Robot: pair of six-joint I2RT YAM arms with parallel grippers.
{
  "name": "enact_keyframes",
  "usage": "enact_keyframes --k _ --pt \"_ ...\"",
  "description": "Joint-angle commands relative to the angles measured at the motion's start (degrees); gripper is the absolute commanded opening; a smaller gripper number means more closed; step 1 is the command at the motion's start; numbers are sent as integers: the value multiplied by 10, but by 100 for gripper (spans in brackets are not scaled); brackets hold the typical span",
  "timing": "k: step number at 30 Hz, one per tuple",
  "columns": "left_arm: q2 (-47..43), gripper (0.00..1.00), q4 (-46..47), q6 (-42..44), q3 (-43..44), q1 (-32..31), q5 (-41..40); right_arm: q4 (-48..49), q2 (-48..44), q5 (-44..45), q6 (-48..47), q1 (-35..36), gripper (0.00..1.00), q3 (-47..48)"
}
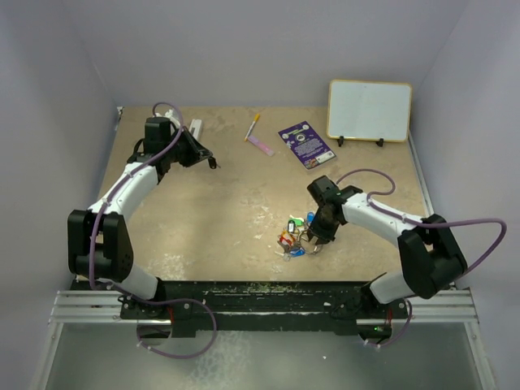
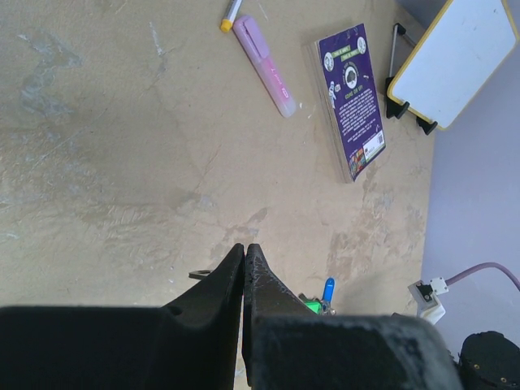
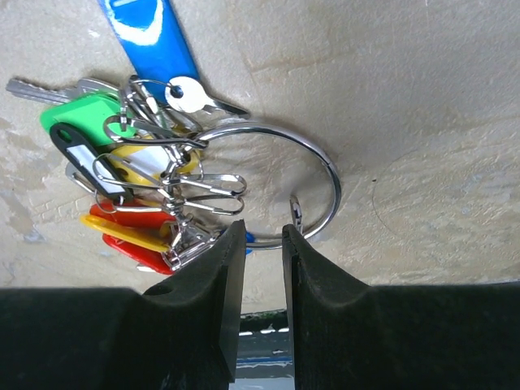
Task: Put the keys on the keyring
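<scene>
All but one of the keys [image 1: 294, 236] lie in a bunch on the table in front of the right arm. In the right wrist view their tags are blue, green [image 3: 77, 118], yellow and red, hung on small clips. These clips hang on the left of the keyring [image 3: 335, 183], a silvery wire ring lying flat. My right gripper [image 3: 264, 237] is down at the ring's near side. Its jaws stand a little apart, with the ring's wire across the gap between the tips. My left gripper [image 2: 244, 249] is shut on a small key, far off at the back left [image 1: 213, 162].
A purple card [image 1: 306, 145], a pink highlighter [image 1: 261, 145] and a pen [image 1: 253, 126] lie at the back. A small whiteboard [image 1: 370, 110] stands at the back right. The end of the held key shows beside my left fingertips.
</scene>
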Motion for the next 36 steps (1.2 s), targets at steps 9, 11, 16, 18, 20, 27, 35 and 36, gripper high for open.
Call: enact_keyframes --k 9,11,16,18,20,27,35,36 --pt "6 4 26 -11 19 4 13 -12 -36 27 38 10 30 -32" --pt "5 4 27 -13 18 4 14 -11 -34 26 39 11 30 -36" --pt "5 4 28 -16 18 4 15 -9 -36 35 39 11 31 -36" --pt "5 4 28 -16 17 4 15 -4 -30 36 36 11 31 -35" --pt "4 4 27 -16 17 4 15 4 -21 34 31 11 30 -33" --pt "1 4 25 -16 14 4 15 20 -5 30 28 12 28 -41" --pt "-1 4 26 -19 10 4 16 19 -31 22 44 17 26 -67" --pt "-1 4 26 -18 10 4 16 17 -34 22 46 19 26 -70"
